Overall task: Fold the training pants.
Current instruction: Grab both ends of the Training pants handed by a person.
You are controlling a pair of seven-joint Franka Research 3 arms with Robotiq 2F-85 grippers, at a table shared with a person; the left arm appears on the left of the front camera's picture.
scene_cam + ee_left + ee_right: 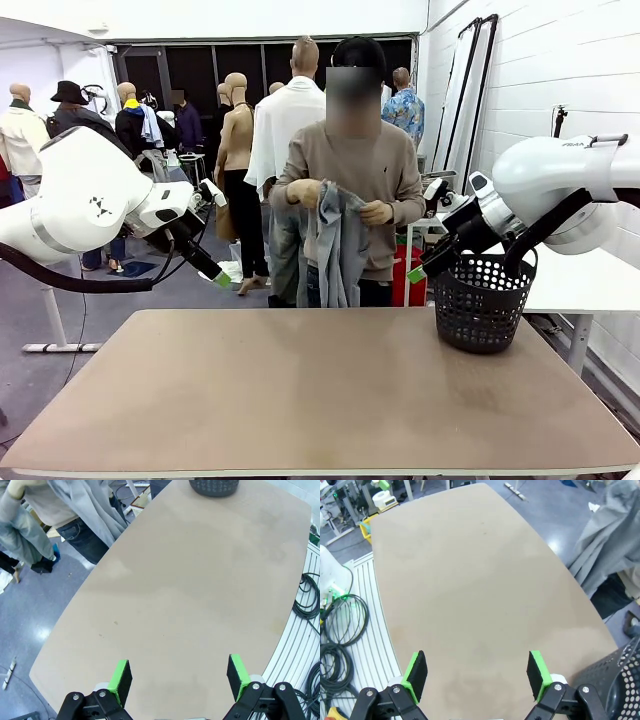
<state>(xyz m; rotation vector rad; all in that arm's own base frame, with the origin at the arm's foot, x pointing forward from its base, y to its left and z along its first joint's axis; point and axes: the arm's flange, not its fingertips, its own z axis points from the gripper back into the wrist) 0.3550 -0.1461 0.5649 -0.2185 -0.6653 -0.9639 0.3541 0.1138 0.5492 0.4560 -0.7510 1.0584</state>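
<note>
While the left gripper (178,667) and right gripper (476,662) hang wide open above the table (300,400), a person (390,170) beyond its far edge holds the training pants (335,250); a mesh basket (482,300) stands at its far-right corner.

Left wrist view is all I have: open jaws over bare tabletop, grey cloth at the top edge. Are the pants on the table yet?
Observer: No. The person at the far side holds the training pants up at chest height in both hands, off the table.
Operator: Right gripper?
Observer: The right gripper is open and empty, above bare tabletop beside the basket.
Operator: My arm close to the person?
Observer: No. In the front view the left gripper hangs raised at the left, apart from the person and the pants.
</note>
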